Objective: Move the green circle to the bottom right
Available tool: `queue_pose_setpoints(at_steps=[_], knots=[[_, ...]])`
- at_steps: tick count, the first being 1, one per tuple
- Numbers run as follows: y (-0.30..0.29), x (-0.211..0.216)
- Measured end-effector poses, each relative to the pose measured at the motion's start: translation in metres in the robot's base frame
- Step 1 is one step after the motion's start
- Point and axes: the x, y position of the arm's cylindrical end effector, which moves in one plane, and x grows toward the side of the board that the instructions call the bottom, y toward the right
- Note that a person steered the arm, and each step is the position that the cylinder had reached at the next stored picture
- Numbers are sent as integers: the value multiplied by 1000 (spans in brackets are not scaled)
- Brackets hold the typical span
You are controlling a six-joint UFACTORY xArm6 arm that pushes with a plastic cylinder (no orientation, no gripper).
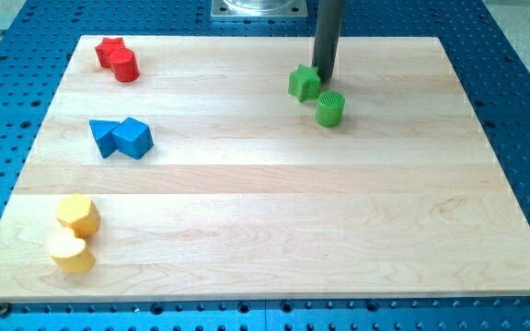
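Observation:
The green circle (330,108), a short green cylinder, stands on the wooden board (265,230) in the upper right part of the view. A green star-shaped block (304,83) lies just to its upper left, close to it. My tip (325,73) is at the star's right edge, directly above the green circle in the view, with a small gap to the circle. The dark rod rises from there out of the view's top.
A red star (109,50) and a red cylinder (125,65) sit at the top left. Two blue blocks (121,137) lie at the left middle. Two yellow blocks (74,233) lie at the bottom left. A blue perforated table (523,55) surrounds the board.

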Motion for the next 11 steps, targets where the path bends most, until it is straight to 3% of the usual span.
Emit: queue_pose_setpoints(at_steps=[4,6,8,9,11], knots=[[28,27],[-51,32],[49,53],[48,77],[-28,33]])
